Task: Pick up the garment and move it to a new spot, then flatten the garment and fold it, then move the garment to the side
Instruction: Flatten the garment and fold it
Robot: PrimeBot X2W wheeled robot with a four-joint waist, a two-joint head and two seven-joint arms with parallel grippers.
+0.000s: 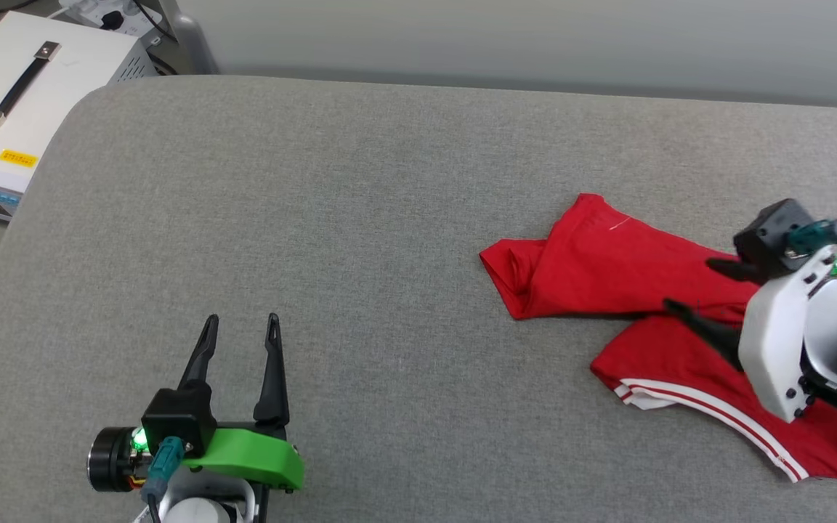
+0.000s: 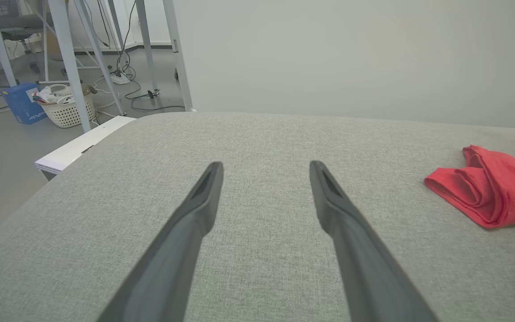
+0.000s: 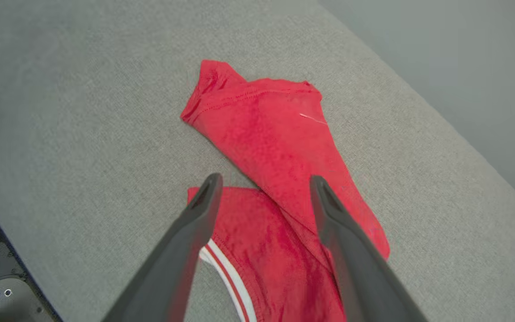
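We see the garment (image 1: pixel 607 261) lying crumpled on the grey cloth-covered counter (image 1: pixel 360 218), one red fold draped over another, with a red-and-white striped trim along its near side. Left of the garment the counter is a wide bare stretch, reaching to a rounded far-left corner. Beyond the garment the counter's far edge meets a plain pale wall (image 1: pixel 535 36); in the right wrist view that edge runs just past the garment (image 3: pixel 275 134).

The right tool (image 1: pixel 689 283) hangs over the garment with its two fingers spread and nothing between them. In its own wrist view the right tool (image 3: pixel 265 177) frames the overlap of the folds, and the tips are clear of the cloth. The left tool (image 1: pixel 242 317) sits well left of the garment, released and empty. Its wrist view shows the left tool (image 2: pixel 266 164) over bare counter, with the garment (image 2: pixel 485 192) off to the right.

Far left of the garment, past the corner, stands one white box (image 1: pixel 33 94) with a black handle. On the grey floor beyond are one white basket (image 2: pixel 67 107), one blue box (image 2: pixel 23 105) and several pale table legs (image 2: pixel 67 58). We count one garment and two tools.
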